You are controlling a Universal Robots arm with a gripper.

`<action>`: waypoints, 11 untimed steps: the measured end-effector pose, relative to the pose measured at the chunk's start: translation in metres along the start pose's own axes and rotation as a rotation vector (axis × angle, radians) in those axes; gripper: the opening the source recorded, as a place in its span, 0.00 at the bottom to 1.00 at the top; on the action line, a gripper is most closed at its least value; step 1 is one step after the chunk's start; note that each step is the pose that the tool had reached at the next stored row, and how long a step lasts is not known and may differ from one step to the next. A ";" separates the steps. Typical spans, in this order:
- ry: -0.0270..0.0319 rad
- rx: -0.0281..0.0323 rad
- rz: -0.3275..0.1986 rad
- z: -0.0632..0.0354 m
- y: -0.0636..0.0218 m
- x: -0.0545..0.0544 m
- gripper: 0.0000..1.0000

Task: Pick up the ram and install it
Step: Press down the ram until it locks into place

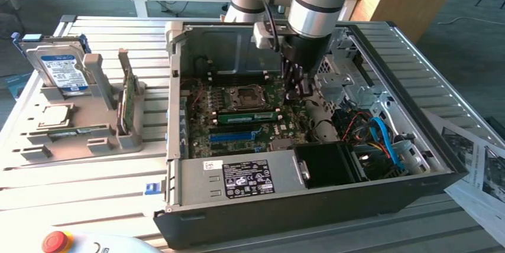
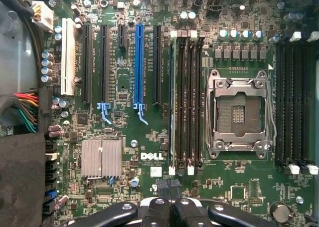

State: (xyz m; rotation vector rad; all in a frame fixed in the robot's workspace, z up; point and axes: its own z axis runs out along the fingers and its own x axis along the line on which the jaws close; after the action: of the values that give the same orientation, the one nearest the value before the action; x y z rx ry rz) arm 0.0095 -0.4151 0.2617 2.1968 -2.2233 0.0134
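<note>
Hanging inside the open computer case (image 1: 442,164) in the exterior view, the gripper (image 1: 296,90) sits with its jaws closed and empty beside the CPU socket (image 1: 243,96); the ram (image 1: 247,117) lies seated on the motherboard (image 1: 229,138) just toward the case's front edge from them, its long axis running across the exterior view's left to right. Looking down from the wrist view, the shut jaws hover over the board near the memory slots (image 2: 187,102), beside the socket.
</note>
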 end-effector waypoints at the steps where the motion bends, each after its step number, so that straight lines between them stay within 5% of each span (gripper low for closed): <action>1: 0.0007 0.0000 0.000 0.0014 0.0000 0.000 0.10; 11: 0.0062 0.0000 0.001 0.0130 -0.0001 0.000 0.10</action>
State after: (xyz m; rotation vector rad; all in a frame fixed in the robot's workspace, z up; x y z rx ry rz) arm 0.0095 -0.4151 0.2487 2.1931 -2.2206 0.0202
